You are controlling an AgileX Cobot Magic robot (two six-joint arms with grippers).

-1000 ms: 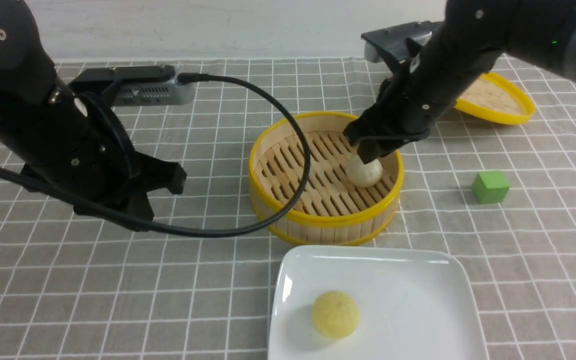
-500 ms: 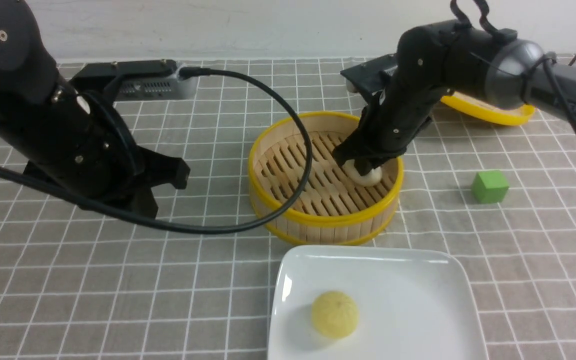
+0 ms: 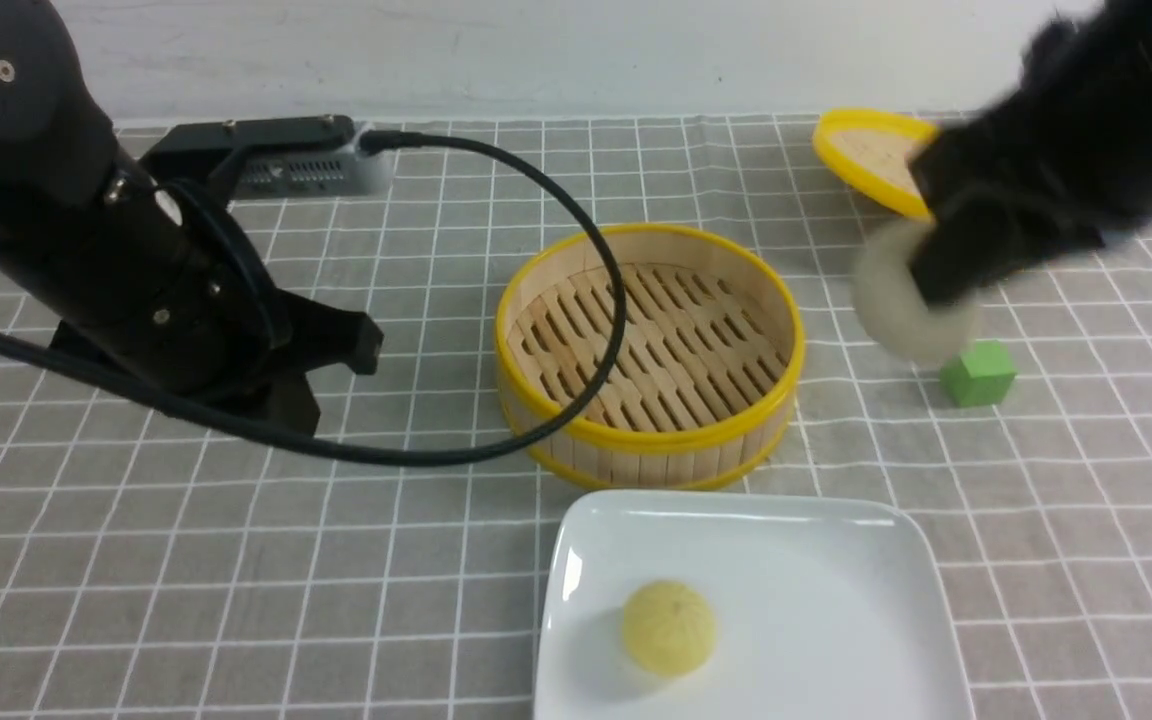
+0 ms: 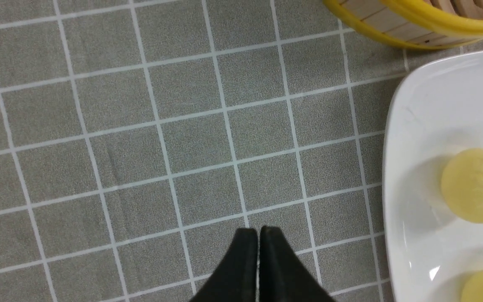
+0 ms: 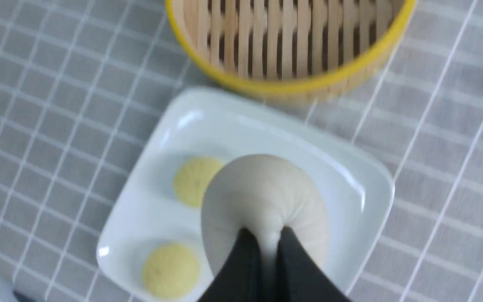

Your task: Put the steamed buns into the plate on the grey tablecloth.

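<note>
Right tool [image 5: 268, 243] — pinched on beige bun [image 5: 262, 201], aloft. Lower gently over plate's [image 3: 816, 620] bare part, release just above surface, clear of two yellow buns [image 5: 197, 180]. Left tool [image 4: 259, 235] — closed, nothing held.

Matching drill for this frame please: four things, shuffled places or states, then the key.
Things
1. white bun
2. steamer basket
3. left gripper
4. plate

Places or states
A. bearing two yellow buns
B. pinched in the right gripper
C. shut, with nothing between its fingers
D. empty, beyond the plate in the front view

Pairs: 1-B, 2-D, 3-C, 4-A
</note>
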